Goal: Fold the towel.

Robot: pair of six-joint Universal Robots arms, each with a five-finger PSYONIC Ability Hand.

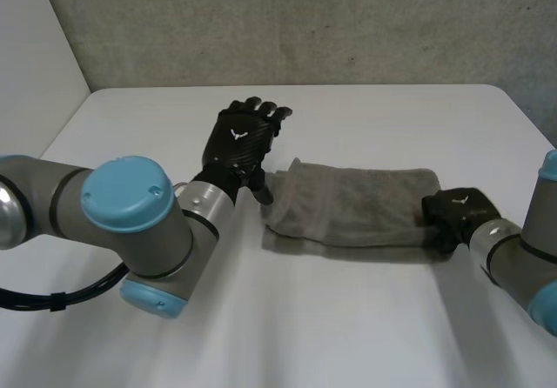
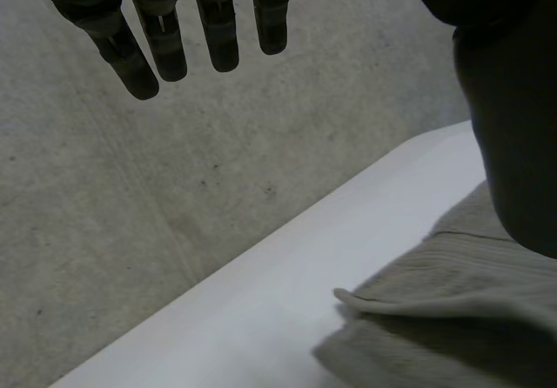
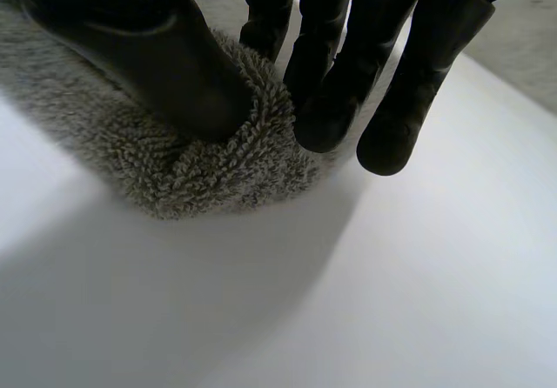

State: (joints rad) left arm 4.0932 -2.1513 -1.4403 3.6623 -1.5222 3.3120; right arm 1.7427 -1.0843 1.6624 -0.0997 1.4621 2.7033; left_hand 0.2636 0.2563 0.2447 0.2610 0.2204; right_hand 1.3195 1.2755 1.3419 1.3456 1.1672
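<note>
text: none readable | logo: white emblem on left hand | same on right hand

In my head view the light is soft and fairly even, leaving the white desk bright while the grey wall behind it sits duller. It comes from above and the far side, since the towel throws a faint grey shadow on the desk along its near edge. In my left wrist view the towel's fold goes dark beneath its lifted edge.
</note>
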